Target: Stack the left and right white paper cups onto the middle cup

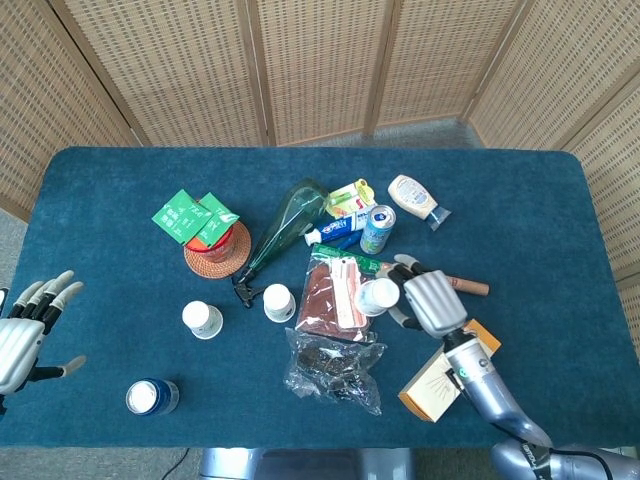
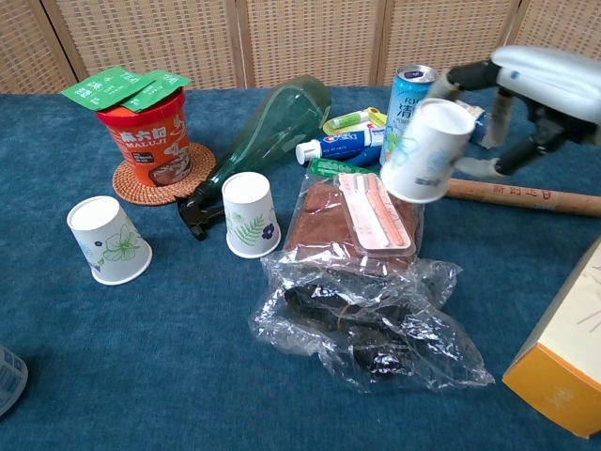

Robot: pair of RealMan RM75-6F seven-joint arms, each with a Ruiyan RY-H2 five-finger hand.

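My right hand (image 1: 430, 302) (image 2: 526, 89) holds the right white paper cup (image 1: 379, 296) (image 2: 427, 152) upside down in the air, tilted, above the brown packet (image 2: 352, 221). The middle cup (image 1: 278, 302) (image 2: 250, 214), printed with leaves, stands upside down on the blue cloth beside the green bottle's cap. Further left, the left cup (image 1: 202, 320) (image 2: 109, 241), printed with a flower, also stands upside down. My left hand (image 1: 28, 333) hovers open at the table's left edge, far from the cups; the chest view does not show it.
A green bottle (image 1: 285, 228), red noodle cup (image 2: 148, 141) on a coaster, blue drink can (image 2: 402, 103), toothpaste, wooden handle (image 2: 526, 196), clear plastic bag (image 2: 371, 324) and yellow box (image 2: 563, 357) crowd the table. A white-lidded blue jar (image 1: 152, 397) sits front left.
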